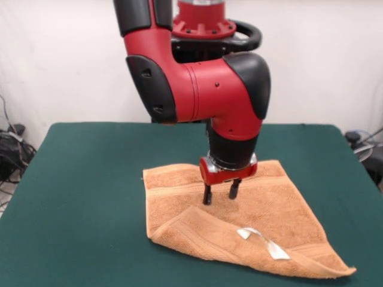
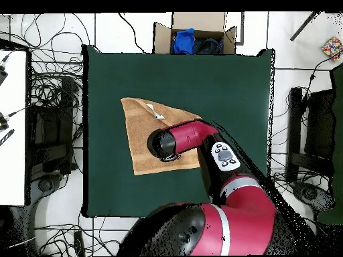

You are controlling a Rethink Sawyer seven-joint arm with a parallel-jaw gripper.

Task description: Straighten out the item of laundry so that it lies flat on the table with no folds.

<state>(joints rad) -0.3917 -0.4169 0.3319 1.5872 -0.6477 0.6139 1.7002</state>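
Lying toward the 5 o'clock part of the green bench (image 1: 90, 179), the orange-tan towel (image 1: 287, 203) has its nearest edge folded back over itself, with the white care tag (image 1: 263, 242) exposed on that flap. Beyond the fold, the gripper (image 1: 219, 192) hangs over the towel's middle, fingers fully open and holding nothing, tips at the cloth surface.

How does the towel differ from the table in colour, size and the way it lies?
The towel is orange-tan; the table is dark green. The towel is much smaller and covers only part of the table. The towel has one edge folded over, showing a white tag; the table's cloth lies smooth. Both look like soft fabric.
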